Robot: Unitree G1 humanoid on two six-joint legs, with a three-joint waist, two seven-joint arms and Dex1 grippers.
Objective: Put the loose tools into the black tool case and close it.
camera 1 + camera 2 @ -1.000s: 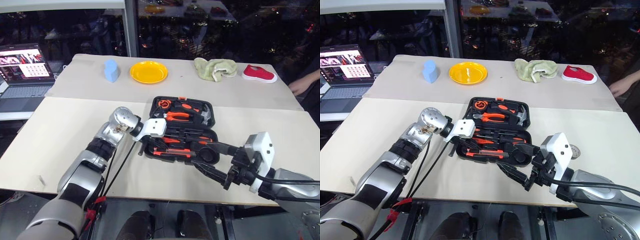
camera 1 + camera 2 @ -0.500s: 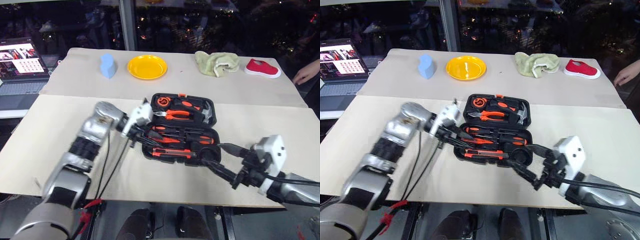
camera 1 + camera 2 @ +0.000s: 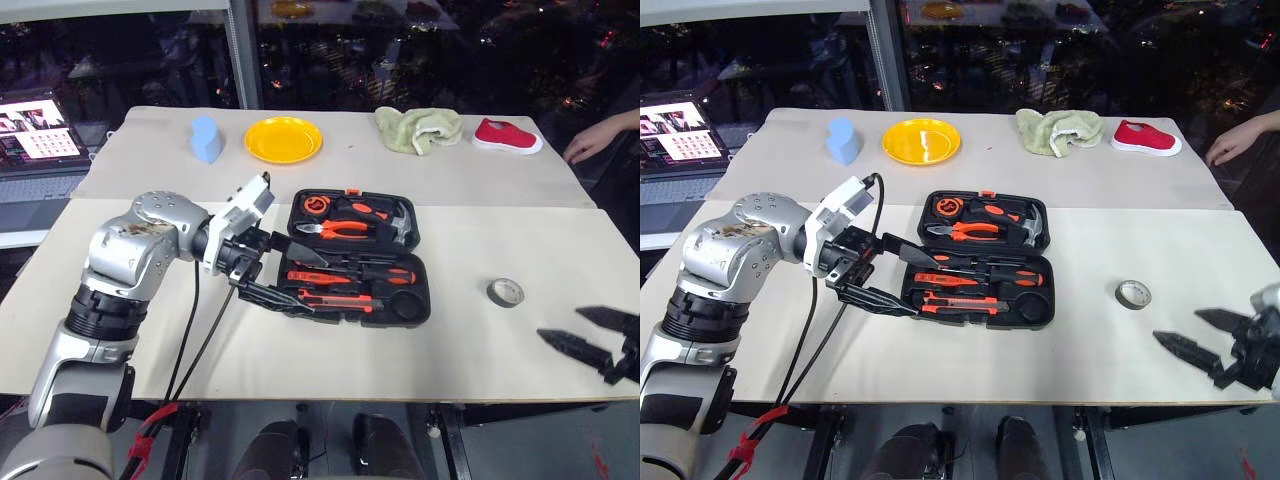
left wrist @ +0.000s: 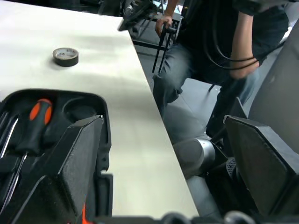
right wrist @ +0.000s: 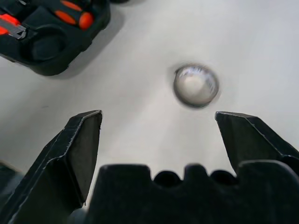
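The black tool case [image 3: 405,305] lies open in the middle of the table. Its near half holds orange-and-black screwdrivers [image 3: 385,275] and the utility knife [image 3: 330,300]. Pliers [image 3: 345,228] and a hammer [image 3: 400,225] sit in the far half. A small tape roll [image 3: 505,292] lies loose on the table to the right of the case. My left gripper [image 3: 300,282] hovers open and empty over the case's left edge. My right gripper [image 3: 560,325] is open and empty, low near the front edge, just right of the tape roll [image 5: 195,85].
Along the far side stand a blue object [image 3: 205,140], a yellow plate [image 3: 283,138], a green cloth [image 3: 418,128] and a red shoe [image 3: 505,135]. A laptop [image 3: 30,130] sits far left. A person's hand [image 3: 590,145] rests at the far right.
My left gripper has opened, lifted and drawn back from the case's left side. My right gripper has swung right, away from the case, baring the tape roll. The camera has shifted.
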